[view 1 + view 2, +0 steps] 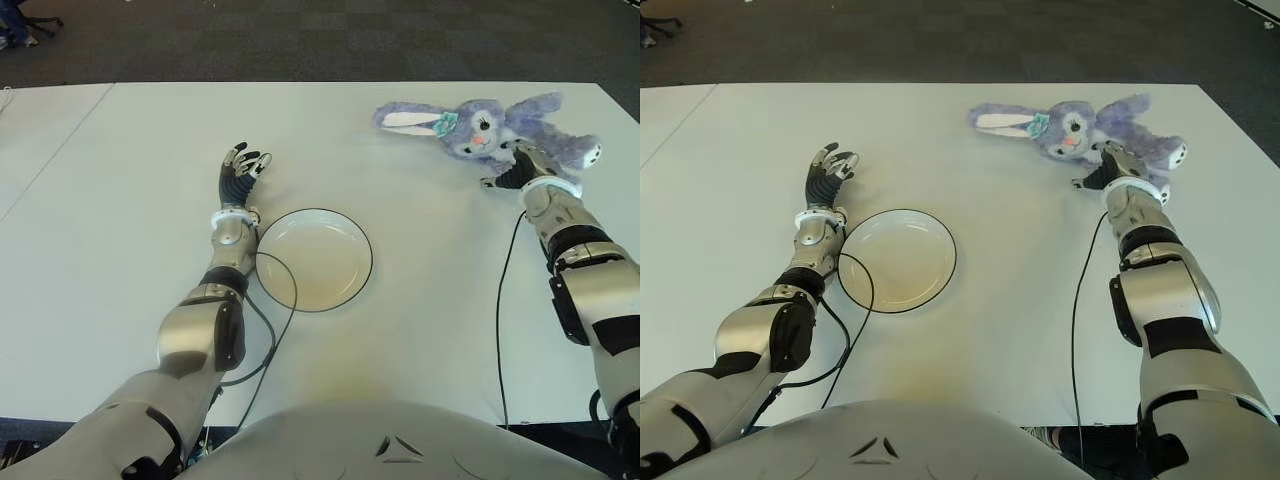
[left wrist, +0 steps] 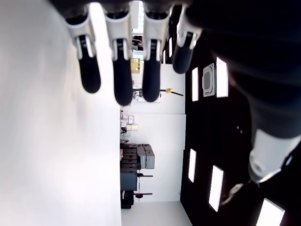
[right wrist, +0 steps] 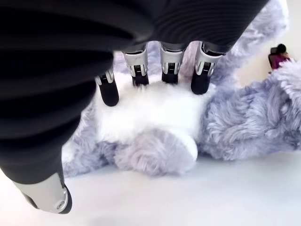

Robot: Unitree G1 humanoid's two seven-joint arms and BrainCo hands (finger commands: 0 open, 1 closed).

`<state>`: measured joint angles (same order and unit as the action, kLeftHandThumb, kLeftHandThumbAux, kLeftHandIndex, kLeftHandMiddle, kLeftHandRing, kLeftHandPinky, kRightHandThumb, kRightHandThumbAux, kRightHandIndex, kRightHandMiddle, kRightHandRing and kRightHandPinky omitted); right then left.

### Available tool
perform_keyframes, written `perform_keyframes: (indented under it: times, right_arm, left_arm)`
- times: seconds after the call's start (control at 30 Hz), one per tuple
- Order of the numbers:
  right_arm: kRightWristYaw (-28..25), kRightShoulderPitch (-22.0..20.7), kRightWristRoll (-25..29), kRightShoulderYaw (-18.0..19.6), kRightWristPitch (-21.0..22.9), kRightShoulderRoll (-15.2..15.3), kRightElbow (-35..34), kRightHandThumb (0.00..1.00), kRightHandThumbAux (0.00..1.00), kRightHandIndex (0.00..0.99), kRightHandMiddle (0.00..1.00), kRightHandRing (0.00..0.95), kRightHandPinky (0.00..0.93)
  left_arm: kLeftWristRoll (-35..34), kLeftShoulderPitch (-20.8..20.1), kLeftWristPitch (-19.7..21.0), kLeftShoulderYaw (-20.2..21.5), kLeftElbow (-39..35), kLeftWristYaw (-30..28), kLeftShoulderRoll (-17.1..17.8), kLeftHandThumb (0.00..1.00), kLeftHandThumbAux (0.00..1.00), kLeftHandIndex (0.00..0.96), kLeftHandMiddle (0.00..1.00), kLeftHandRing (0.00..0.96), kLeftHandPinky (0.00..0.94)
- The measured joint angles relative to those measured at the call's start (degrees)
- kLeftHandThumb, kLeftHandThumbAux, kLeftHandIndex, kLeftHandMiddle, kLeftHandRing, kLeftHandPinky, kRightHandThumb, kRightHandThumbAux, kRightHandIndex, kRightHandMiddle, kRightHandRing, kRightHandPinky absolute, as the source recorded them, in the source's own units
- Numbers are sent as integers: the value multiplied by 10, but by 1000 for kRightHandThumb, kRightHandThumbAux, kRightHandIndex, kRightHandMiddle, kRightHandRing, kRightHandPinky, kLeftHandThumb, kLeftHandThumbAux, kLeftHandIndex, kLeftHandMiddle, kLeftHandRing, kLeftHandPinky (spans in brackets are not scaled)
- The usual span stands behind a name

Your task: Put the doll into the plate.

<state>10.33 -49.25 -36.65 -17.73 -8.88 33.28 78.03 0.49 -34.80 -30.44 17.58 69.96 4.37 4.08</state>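
Observation:
The doll (image 1: 480, 125), a purple plush bunny with a white belly (image 3: 155, 113), lies on its back at the far right of the white table (image 1: 120, 200). My right hand (image 1: 512, 172) is on the doll's near side. Its four fingertips (image 3: 162, 77) touch the white belly and the thumb (image 3: 44, 195) stands apart near the tabletop, so the hand is open and has no grip on the doll. The round white plate (image 1: 313, 258) with a dark rim lies mid-table with nothing in it. My left hand (image 1: 240, 170) shows just left of the plate, fingers (image 2: 122, 80) partly curled.
A black cable (image 1: 285, 300) loops from my left forearm over the plate's near-left rim. Another cable (image 1: 498, 300) runs along the table beside my right arm. The table's far edge meets dark carpet (image 1: 300, 40) just behind the doll.

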Motion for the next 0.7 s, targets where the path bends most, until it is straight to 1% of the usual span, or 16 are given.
perform_keyframes:
  times: [0.2, 0.27, 0.33, 0.5, 0.63, 0.7]
  right_arm:
    - [-3, 6, 4, -2, -30, -9, -4, 184, 669, 21, 0, 0, 0]
    - [-5, 8, 3, -7, -45, -12, -7, 163, 659, 12, 0, 0, 0]
    - [-6, 10, 3, -13, -63, -16, -10, 153, 648, 6, 0, 0, 0]
    - [-17, 15, 4, -24, -107, -29, -15, 148, 635, 1, 0, 0, 3]
    - [-35, 19, 4, -34, -142, -41, -18, 141, 621, 0, 0, 0, 6]
    - [-58, 25, 6, -38, -164, -49, -20, 124, 616, 0, 0, 0, 16]
  left_arm:
    - [0, 1, 0, 0, 0, 0, 1, 0, 627, 177, 293, 321, 330]
    - [0, 1, 0, 0, 0, 0, 1, 0, 616, 172, 289, 312, 284]
    - [0, 1, 0, 0, 0, 0, 1, 0, 613, 172, 289, 302, 262]
    - [0, 1, 0, -1, 0, 0, 1, 0, 613, 173, 291, 295, 256]
    - [0, 1, 0, -2, 0, 0, 1, 0, 613, 172, 291, 295, 272]
    - [0, 1, 0, -2, 0, 0, 1, 0, 609, 174, 294, 301, 284]
